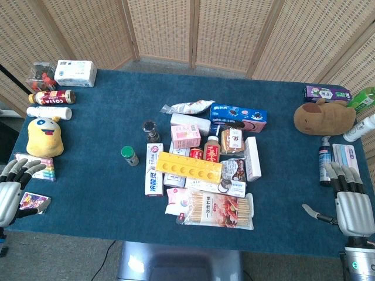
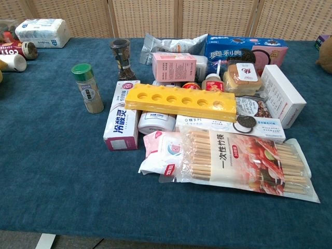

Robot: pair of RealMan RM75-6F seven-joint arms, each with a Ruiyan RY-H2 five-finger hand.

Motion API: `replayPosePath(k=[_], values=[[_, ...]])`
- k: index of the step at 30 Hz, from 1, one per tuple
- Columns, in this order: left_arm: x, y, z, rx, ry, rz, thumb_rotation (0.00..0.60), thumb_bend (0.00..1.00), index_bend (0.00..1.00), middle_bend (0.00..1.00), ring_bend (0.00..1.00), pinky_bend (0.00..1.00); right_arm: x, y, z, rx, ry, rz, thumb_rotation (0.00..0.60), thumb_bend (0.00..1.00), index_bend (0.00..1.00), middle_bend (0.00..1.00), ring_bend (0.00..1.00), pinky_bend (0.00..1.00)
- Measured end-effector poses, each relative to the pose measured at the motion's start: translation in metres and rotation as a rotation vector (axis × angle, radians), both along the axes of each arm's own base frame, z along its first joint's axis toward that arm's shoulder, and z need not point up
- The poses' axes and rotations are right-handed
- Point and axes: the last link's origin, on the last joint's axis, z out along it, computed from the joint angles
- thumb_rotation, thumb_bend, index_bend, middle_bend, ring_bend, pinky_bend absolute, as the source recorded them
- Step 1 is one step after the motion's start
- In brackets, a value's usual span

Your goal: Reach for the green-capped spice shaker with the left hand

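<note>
Woven cane screens stand behind the dark blue cloth-covered table [image 1: 99, 175], and your two hands wait at its near corners. Your left hand [image 1: 14, 190] hovers at the near left edge with its grey fingers [image 1: 26, 170] spread apart and holding nothing; a small pink packet [image 1: 34, 201] is just beside it. Your right hand [image 1: 351, 202] hovers at the near right corner, its fingers straight, side by side, also with nothing in them.

Out from the left hand, well apart across bare cloth, the small green-capped spice shaker with pale powder inside [image 2: 87, 87] stands upright. It stands alone on the left of the crowded pile, near the white carton with blue letters [image 2: 120, 123] and the dark glass pepper grinder [image 2: 122, 58], touching neither.

I judge that the reach is not yet begun, so you are at the very first step. The next move calls for you to carry the left hand forward and toward the middle, with the fingers kept wide, and come to the shaker from its free left side, so that the carton and the grinder are not pushed.
</note>
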Motion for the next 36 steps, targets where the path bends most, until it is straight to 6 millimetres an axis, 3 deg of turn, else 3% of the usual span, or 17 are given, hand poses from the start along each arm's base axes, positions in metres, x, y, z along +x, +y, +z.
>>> replayPosePath(k=[9, 23, 30, 36], values=[[-0.002, 0.0, -0.001, -0.022, -0.009, 0.011, 0.6, 0.24, 0.2, 0.2, 0.11, 0.0, -0.002, 0.002, -0.005, 0.017, -0.021, -0.008, 0.397, 0.08, 0.0, 0.0, 0.0, 0.0], [-0.003, 0.017, -0.013, -0.09, -0.076, 0.045, 0.6, 0.24, 0.19, 0.19, 0.11, 0.0, -0.006, 0.006, -0.002, 0.016, -0.03, -0.029, 0.397, 0.08, 0.0, 0.0, 0.0, 0.0], [-0.009, 0.039, -0.036, -0.183, -0.161, 0.09, 0.6, 0.24, 0.17, 0.17, 0.11, 0.0, -0.009, 0.01, 0.001, 0.012, -0.035, -0.05, 0.395, 0.08, 0.0, 0.0, 0.0, 0.0], [-0.011, 0.069, -0.071, -0.26, -0.302, 0.125, 0.6, 0.24, 0.15, 0.15, 0.11, 0.0, -0.011, 0.014, 0.006, 0.002, -0.035, -0.07, 0.397, 0.08, 0.0, 0.0, 0.0, 0.0]])
